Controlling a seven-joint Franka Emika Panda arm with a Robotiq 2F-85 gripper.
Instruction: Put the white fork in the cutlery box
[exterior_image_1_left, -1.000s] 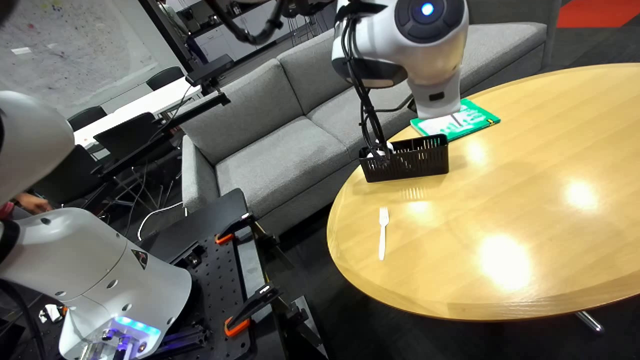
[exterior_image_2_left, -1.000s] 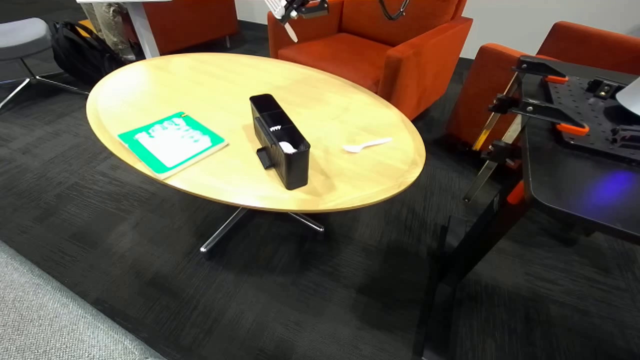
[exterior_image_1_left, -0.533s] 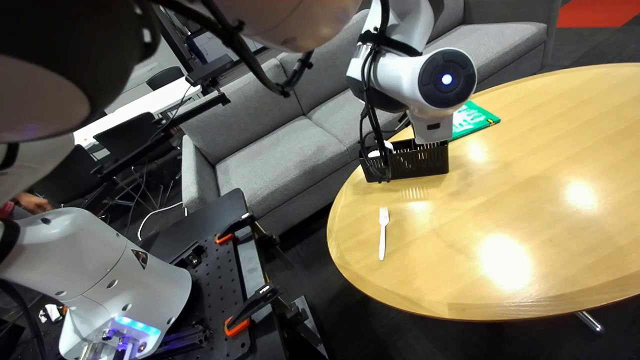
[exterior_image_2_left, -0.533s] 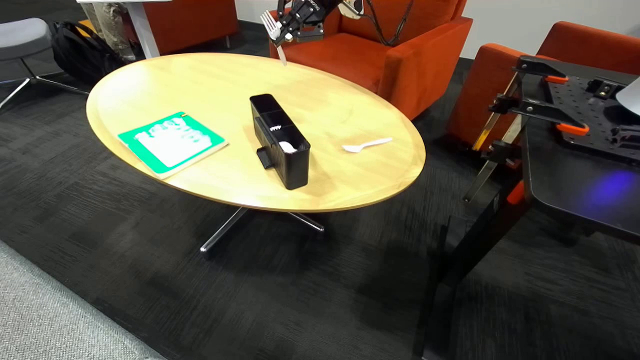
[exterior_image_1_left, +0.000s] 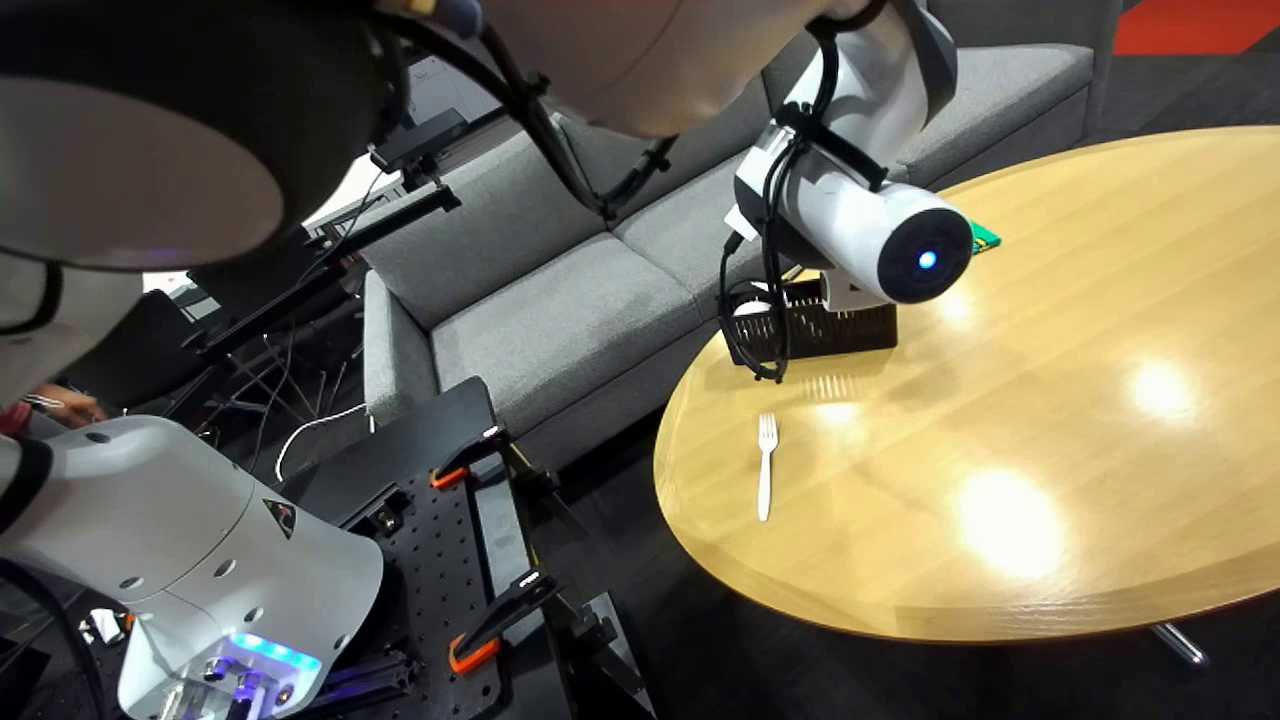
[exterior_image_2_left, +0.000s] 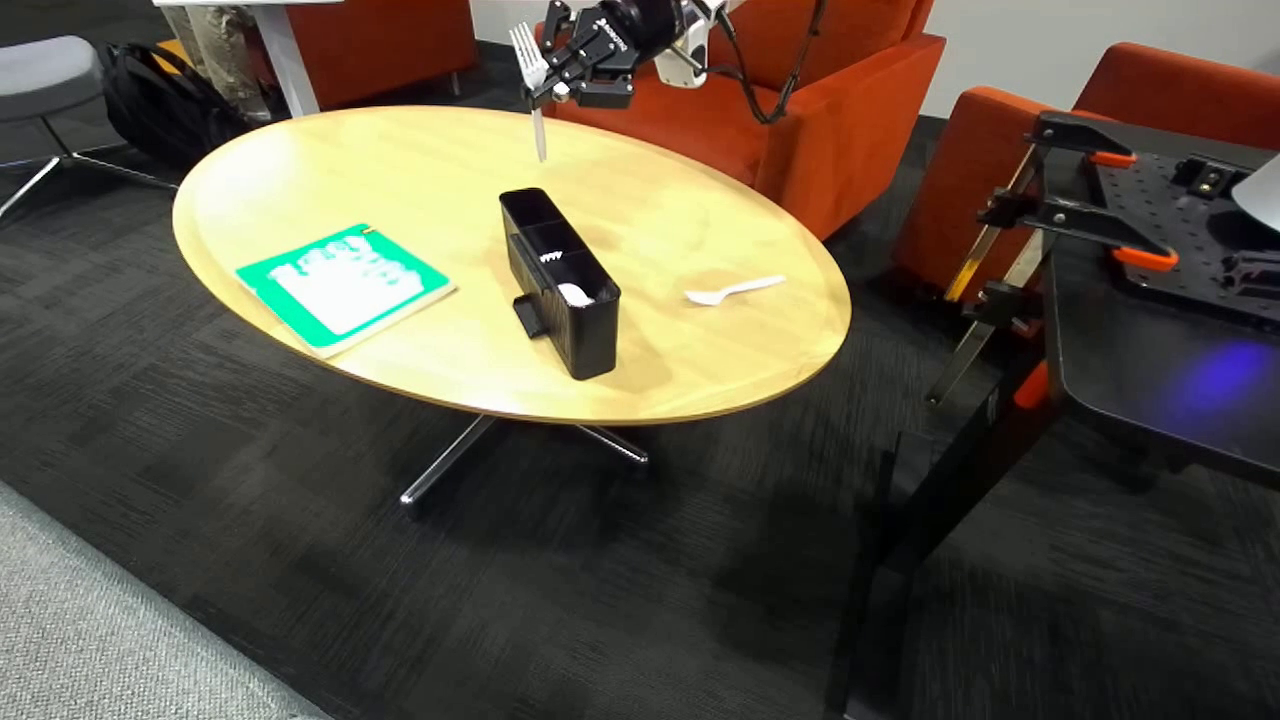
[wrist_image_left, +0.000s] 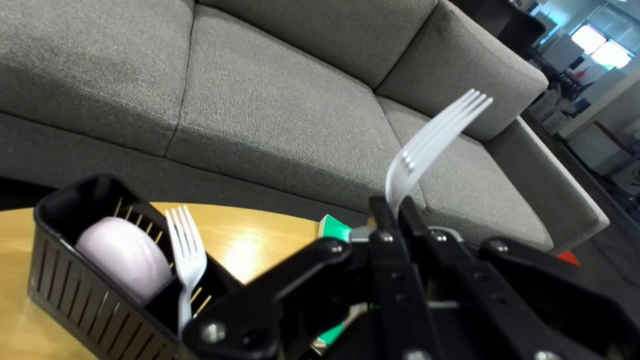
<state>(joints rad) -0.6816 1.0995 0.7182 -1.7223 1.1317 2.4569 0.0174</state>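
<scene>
My gripper (exterior_image_2_left: 546, 92) is shut on a white fork (exterior_image_2_left: 538, 130), gripped near its neck. In the wrist view the held fork (wrist_image_left: 411, 161) has its tines up beyond the fingertips (wrist_image_left: 397, 210). In an exterior view it hangs nearly upright, handle down, above the table and beyond the cutlery box (exterior_image_2_left: 590, 340). The black slotted box also shows in an exterior view (exterior_image_1_left: 830, 335) and lower left in the wrist view (wrist_image_left: 95, 300). It holds another white fork (wrist_image_left: 189, 265) and a white rounded piece (wrist_image_left: 122, 250) in separate compartments. In an exterior view, my wrist hides the gripper and held fork.
Another white fork (exterior_image_1_left: 766, 470) lies flat on the oval wooden table (exterior_image_1_left: 1050, 400), near its edge. A green-and-white book (exterior_image_2_left: 345, 285) lies on the box's far side from that fork. A grey sofa (exterior_image_1_left: 560, 280) borders the table. Arm cables (exterior_image_1_left: 775, 300) hang by the box.
My gripper has come down and nearer the box with the fork in it. The held fork has turned more upright. The box and the fork on the table have not moved.
</scene>
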